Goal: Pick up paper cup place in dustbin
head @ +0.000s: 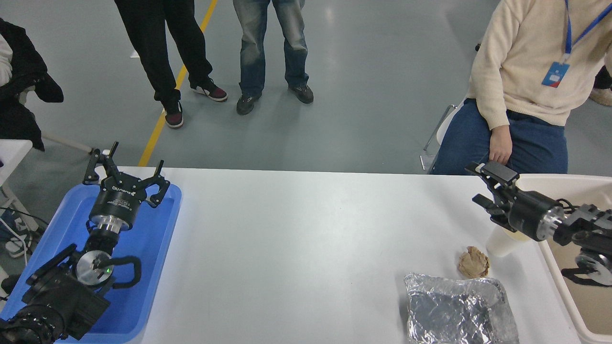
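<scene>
- 2 black arms are seen at the white table (pixel 296 239): the left arm is parked at the lower left, its left gripper (pixel 125 168) held over the blue tray (pixel 158 267) with the fingers spread apart and nothing between them.
- The right arm is brought in from the right edge, lying across the far corner of the dustbin (pixel 564 282); the right gripper (pixel 485 184) is turned sideways, pointing left over the table.
- The fingers of the right gripper are seen parted, with nothing held between them.
- The paper cup (pixel 502 241) is stood on the table just below the right gripper's body, its upper part hidden behind the wrist; whether it is touched by the wrist cannot be told.
- The cup is not set between the fingers: it is placed behind and below the fingertips, close against the dustbin's left wall, outside the bin.
- 1 crumpled brown paper ball (pixel 473 262) is seen just left of the cup, and the silver foil bag (pixel 459 310) lies nearer the camera, just beside the ball.
- A seated person in a cream sweater (pixel 526 62) is seen at the far right, a hand (pixel 500 149) rested on the knee, apart from the gripper; 2 more people are stood further back.
</scene>
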`<state>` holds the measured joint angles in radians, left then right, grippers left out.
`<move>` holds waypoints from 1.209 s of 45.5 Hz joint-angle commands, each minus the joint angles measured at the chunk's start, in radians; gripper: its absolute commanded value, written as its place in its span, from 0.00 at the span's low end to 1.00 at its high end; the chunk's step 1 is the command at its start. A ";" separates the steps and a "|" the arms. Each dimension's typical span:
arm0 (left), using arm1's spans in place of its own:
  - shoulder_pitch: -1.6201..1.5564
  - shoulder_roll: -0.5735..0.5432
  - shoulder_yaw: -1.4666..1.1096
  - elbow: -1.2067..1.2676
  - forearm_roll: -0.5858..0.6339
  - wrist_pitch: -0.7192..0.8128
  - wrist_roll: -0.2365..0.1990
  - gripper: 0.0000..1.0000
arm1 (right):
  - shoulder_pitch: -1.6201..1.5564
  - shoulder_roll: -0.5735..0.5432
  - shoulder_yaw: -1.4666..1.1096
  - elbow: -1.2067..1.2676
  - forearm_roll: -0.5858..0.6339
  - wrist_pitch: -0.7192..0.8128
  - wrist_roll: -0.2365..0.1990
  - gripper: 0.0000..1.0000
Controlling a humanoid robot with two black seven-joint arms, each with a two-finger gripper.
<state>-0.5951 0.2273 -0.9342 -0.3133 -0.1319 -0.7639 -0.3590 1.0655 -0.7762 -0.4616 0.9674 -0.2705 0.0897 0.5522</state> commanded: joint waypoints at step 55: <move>0.001 0.003 0.000 0.000 0.000 0.002 0.000 1.00 | 1.321 0.390 -0.945 0.488 -0.269 0.696 -0.015 1.00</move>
<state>-0.5938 0.2298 -0.9342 -0.3130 -0.1318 -0.7628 -0.3603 2.2108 -0.4118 -1.4234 1.3993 -0.5123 0.7575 0.5387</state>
